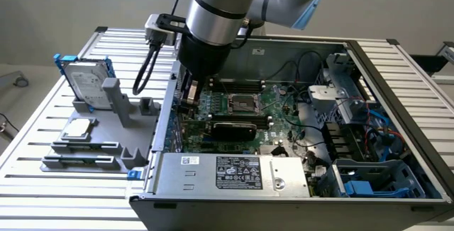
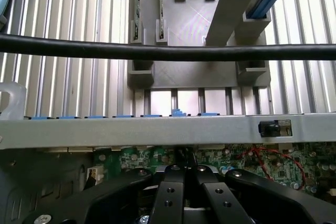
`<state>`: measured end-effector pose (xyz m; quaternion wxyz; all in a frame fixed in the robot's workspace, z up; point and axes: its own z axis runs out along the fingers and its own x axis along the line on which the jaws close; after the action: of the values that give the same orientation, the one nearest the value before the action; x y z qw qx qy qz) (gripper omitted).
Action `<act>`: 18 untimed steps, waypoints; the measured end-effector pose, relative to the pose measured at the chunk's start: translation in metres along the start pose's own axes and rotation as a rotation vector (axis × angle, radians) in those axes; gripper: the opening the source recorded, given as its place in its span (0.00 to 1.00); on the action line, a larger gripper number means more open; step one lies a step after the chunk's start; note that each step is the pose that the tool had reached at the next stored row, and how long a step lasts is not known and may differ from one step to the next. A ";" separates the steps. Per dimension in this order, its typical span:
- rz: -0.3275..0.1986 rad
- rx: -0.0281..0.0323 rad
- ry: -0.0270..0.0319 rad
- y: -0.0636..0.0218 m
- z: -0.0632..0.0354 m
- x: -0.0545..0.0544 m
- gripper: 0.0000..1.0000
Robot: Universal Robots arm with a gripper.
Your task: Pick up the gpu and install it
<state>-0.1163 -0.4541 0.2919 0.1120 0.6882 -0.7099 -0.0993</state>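
- Gripper (image 2: 184, 174): fingers together, holding nothing, low inside open case (image 1: 397, 82) over motherboard.
- Gpu (image 1: 233, 130): black shroud, seated on motherboard, just beside gripper.
- Labels: writing unreadable.

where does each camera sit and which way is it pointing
Exterior view: high, off the arm, looking down at the open computer case and grey parts holder; the arm's grey tube shows.
Wrist view: on the wrist, looking past the shut end effector over the case wall.
Shared: case, parts holder, processor chip.
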 end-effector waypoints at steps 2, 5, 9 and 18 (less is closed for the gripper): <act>0.003 -0.0001 0.0023 -0.0003 0.0006 0.000 0.11; 0.006 -0.0004 0.0021 -0.0002 0.0009 0.000 0.11; 0.006 -0.0028 0.0003 -0.0001 -0.0010 0.000 0.11; 0.007 0.0005 0.0057 -0.0055 -0.0061 0.000 0.11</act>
<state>-0.1093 -0.4541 0.2961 0.1142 0.6859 -0.7121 -0.0967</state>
